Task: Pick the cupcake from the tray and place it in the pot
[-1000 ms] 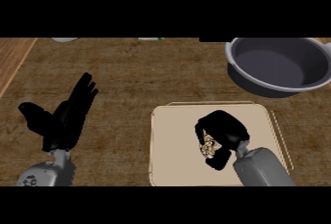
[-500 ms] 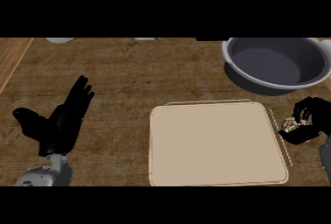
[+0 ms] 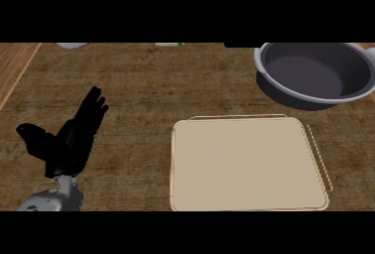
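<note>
One view only, from the head, looking steeply down on a brown mottled counter (image 3: 147, 89).

Tray (image 3: 245, 166): beige, near-square with rounded corners and a thin raised rim, lying flat at lower centre-right. Its bare surface shows all over; nothing rests on it.

Pot (image 3: 315, 72): grey, round, dark inside, at upper right, partly cut by the right edge. It stands apart from the tray's far rim, with a strip of counter between them. What can be seen of its inside holds nothing.

Cupcake: not visible anywhere in this view, neither on the tray, nor in the pot, nor on the counter. Its place, its heading and its long axis cannot be told.

Left hand (image 3: 70, 144): black, at the left of the view on a grey forearm that comes up from the lower edge. Fingers straight and held together, pointing up and slightly right; thumb spread out to the left. It holds nothing and sits well apart from the tray.

Right hand: not in the view, so its state cannot be told.

Far edge: a pale rounded object (image 3: 72, 45) at upper left and a small white-and-green thing (image 3: 170, 44) near top centre, both cut off and too small to identify. A lighter wooden strip (image 3: 13, 69) runs along the counter's left side.
</note>
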Tool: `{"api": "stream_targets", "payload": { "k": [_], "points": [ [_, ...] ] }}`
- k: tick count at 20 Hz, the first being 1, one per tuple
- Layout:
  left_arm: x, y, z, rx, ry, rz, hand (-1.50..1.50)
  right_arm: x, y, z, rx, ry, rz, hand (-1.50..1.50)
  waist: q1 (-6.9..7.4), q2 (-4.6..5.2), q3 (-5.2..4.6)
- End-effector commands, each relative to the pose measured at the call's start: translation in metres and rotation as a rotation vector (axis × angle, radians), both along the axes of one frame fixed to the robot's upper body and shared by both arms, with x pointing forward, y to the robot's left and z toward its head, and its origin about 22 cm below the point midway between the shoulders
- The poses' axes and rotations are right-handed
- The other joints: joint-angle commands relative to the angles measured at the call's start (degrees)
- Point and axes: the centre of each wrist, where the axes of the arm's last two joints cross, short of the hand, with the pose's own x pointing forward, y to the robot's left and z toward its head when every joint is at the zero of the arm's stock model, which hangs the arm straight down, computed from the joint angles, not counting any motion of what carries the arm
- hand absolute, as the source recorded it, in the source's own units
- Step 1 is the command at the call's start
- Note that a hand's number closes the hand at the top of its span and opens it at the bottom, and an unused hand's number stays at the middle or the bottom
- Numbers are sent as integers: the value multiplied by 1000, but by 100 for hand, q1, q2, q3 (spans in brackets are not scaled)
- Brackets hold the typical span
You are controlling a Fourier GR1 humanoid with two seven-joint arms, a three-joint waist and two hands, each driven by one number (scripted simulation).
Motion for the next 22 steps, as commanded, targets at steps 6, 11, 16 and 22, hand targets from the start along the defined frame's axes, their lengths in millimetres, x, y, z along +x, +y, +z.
{"api": "stream_targets", "payload": {
  "k": [6,11,16,22],
  "points": [
    [6,-6,11,-7,5,-20,0,-6,23,104,-68,-330,150,150,45,-4,-4],
    [8,-3,-17,-16,-5,-14,0,-2,29,139,0,-429,228,150,62,16,-4],
    [8,7,-3,-8,-1,-23,0,38,48,156,28,-390,188,150,134,28,-3],
    [-3,4,22,1,0,-30,0,85,66,168,76,-352,130,150,238,36,-1]
  ]
}}
